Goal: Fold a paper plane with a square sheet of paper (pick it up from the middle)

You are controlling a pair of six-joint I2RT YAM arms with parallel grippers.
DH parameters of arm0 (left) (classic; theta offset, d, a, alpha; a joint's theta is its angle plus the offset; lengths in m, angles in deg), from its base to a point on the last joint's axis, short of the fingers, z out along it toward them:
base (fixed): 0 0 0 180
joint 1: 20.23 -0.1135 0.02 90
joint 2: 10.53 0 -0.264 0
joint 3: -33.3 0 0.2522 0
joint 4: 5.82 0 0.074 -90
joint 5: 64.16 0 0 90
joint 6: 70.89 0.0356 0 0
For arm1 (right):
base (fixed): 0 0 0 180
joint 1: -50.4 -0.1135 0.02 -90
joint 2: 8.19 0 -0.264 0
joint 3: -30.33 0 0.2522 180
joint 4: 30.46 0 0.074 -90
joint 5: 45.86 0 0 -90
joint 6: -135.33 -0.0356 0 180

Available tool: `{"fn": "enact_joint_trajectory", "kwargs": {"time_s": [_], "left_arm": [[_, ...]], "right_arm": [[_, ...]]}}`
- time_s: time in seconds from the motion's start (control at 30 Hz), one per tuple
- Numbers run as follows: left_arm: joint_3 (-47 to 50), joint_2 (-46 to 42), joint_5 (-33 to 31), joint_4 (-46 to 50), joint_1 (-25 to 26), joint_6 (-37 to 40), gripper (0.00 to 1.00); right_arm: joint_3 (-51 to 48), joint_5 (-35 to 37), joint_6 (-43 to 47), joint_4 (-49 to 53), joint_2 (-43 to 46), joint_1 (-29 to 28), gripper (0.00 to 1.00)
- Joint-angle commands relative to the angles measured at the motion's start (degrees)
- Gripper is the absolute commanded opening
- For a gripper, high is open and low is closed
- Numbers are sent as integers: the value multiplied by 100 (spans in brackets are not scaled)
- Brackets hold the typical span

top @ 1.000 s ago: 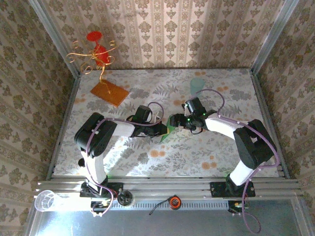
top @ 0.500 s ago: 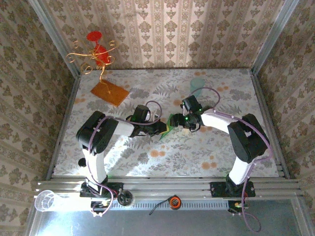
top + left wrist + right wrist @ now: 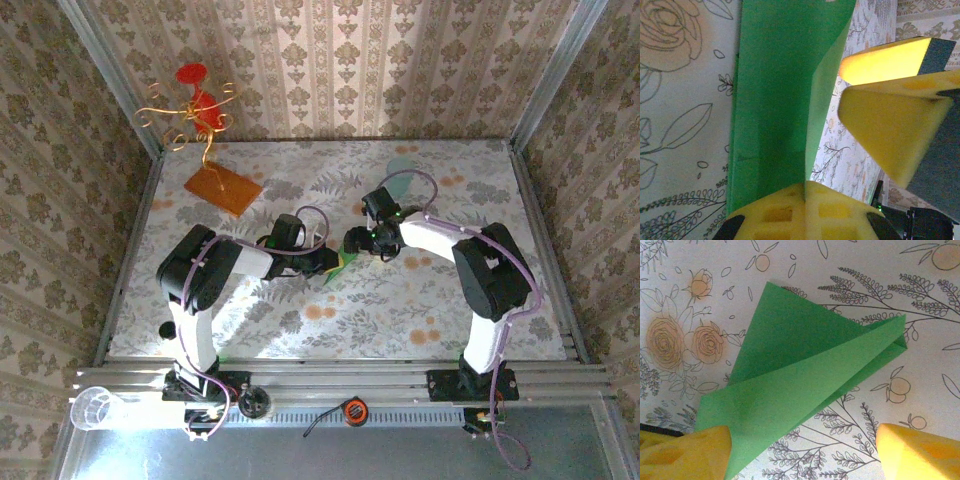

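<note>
While the left gripper [image 3: 805,192] stays clenched on one end of the paper plane [image 3: 775,100], the right arm has drawn its elbow inwards since a second ago. The right gripper [image 3: 802,455] is released, and its yellow foam pads [image 3: 685,452] stand wide on both sides of the green sheet's near edge. The smooth paper runs forward from the left jaws with one sharp raised crease. Beyond both jaws the flowered tablecloth [image 3: 300,170] holds a teal cup and, at the back left, an orange-brown board [image 3: 222,187].
</note>
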Motion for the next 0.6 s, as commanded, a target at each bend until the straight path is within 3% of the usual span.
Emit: {"fn": "enact_joint_trajectory", "kwargs": {"time_s": [0.0,0.2,0.43,0.57], "left_arm": [[85,84,51,-68,-51,-45,0],[115,106,44,-40,-53,-21,0],[194,-92,-39,-4,-38,59,20],[239,-325,-129,179,-38,145,25]], "right_arm": [[168,310,140,326,-202,-94,78],[310,445,75,445,-457,-174,78],[450,649,-14,655,-677,-236,78],[467,639,-27,695,-720,-244,78]]}}
